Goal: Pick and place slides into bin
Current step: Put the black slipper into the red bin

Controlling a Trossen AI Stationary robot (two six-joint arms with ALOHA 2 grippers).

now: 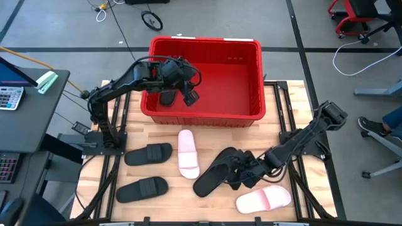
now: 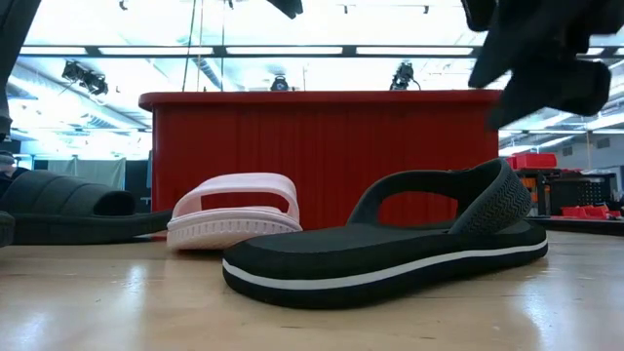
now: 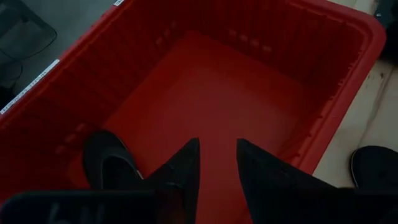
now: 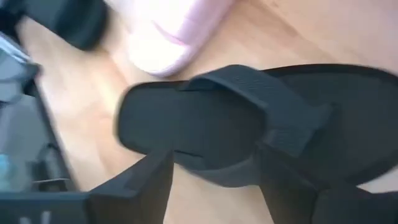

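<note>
The red bin [image 1: 251, 81] stands at the table's far middle, with one black flip-flop [image 1: 168, 97] lying on its floor [image 3: 109, 158]. My left gripper [image 1: 190, 95] hovers open over the bin's near left part, with nothing between its fingers [image 3: 217, 146]. On the table lie two black slides [image 1: 147, 153] [image 1: 142, 188], two pale pink slides [image 1: 188, 154] [image 1: 264, 199] and a second black flip-flop [image 1: 217, 171] [image 2: 390, 253]. My right gripper [image 1: 240, 171] hangs open just above this flip-flop's side, by its strap [image 4: 214, 158].
Dark frame rails [image 1: 113, 135] run along the table's left and right sides. A desk with a calculator [image 1: 9, 97] stands beyond the table's left edge. Bare wood shows between the bin and the slides.
</note>
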